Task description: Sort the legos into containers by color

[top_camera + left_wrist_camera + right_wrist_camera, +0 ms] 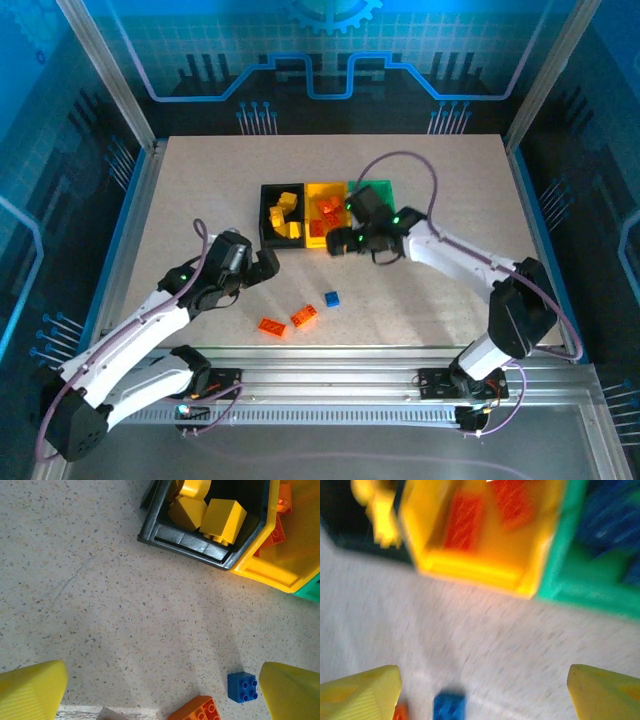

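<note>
The containers stand in a row mid-table: a black bin (266, 212) with yellow legos (286, 212), a yellow bin (322, 189) with orange legos, and a green bin (384, 187) partly hidden by the right arm. A blue lego (331, 298) and two orange legos (304, 316) (270, 326) lie loose on the table in front. My left gripper (262, 268) is open over bare table, the blue lego (242, 686) and an orange lego (197, 710) near its right finger. My right gripper (340, 242) is open and holds nothing, just in front of the yellow bin (475, 572).
The right wrist view is motion-blurred; it takes in the green bin (580, 587) with blue legos inside and the blue lego (449, 707) on the table below. A raised frame edges the table (200, 200) at the left, right and front.
</note>
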Controlling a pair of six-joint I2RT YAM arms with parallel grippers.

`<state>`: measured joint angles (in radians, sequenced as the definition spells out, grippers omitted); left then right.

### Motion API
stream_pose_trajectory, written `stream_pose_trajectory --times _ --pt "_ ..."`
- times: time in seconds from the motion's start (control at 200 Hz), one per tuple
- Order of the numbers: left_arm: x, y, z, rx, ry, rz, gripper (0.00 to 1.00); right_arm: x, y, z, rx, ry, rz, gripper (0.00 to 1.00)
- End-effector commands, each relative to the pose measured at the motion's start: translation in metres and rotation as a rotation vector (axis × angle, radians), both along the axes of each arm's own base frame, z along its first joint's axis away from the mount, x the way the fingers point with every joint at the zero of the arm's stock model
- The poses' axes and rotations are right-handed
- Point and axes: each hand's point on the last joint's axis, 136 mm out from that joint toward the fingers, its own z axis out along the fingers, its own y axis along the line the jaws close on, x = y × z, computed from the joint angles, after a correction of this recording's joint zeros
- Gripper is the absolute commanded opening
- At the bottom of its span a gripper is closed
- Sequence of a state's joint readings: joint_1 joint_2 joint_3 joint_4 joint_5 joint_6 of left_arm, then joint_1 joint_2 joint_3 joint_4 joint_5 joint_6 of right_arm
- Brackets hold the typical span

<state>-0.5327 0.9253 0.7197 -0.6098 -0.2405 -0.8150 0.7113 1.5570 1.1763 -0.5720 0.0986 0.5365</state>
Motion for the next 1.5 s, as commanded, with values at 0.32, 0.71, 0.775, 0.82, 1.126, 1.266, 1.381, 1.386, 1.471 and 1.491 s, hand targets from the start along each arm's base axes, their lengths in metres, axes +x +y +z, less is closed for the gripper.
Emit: stream_pose_trajectory --times 0.32,0.71,0.775,0.82,1.126,1.266,1.381,1.386,1.471,1.491 --pt "-0.017 0.013 -0.026 0.001 0.078 0.041 0.99 -0.082 0.044 -0.086 -0.151 0.129 0.239 0.81" --pt "-0.018 0.016 -0.029 -0.003 0.076 0.053 0.99 -0.068 0.038 -0.115 -0.246 0.142 0.193 0.49" --pt "-0.018 0.016 -0.029 -0.002 0.078 0.053 0.99 -0.066 0.035 -0.114 -0.238 0.135 0.179 0.44" --pt "-0.018 0.016 -0.030 -0.002 0.079 0.052 0.99 -0.064 0.032 -0.111 -0.229 0.127 0.169 0.42" --pt "-0.017 0.014 -0.033 -0.011 0.090 0.054 0.99 -0.014 -0.017 -0.034 -0.131 -0.046 0.007 0.37" --pt "-0.015 0.014 -0.033 -0.018 0.090 0.058 0.99 0.034 -0.056 0.003 -0.076 -0.095 -0.141 0.37" --pt "-0.015 0.012 -0.034 -0.022 0.102 0.050 0.99 0.076 -0.076 0.007 -0.092 -0.090 -0.234 0.37" --pt "-0.016 0.011 -0.034 -0.022 0.103 0.049 0.99 0.077 -0.077 0.007 -0.092 -0.089 -0.237 0.37" --pt "-0.015 0.010 -0.035 -0.026 0.108 0.047 0.99 0.105 -0.085 0.002 -0.097 -0.069 -0.291 0.37" --pt "-0.016 0.010 -0.036 -0.027 0.113 0.045 0.99 0.111 -0.086 0.001 -0.099 -0.065 -0.301 0.37"
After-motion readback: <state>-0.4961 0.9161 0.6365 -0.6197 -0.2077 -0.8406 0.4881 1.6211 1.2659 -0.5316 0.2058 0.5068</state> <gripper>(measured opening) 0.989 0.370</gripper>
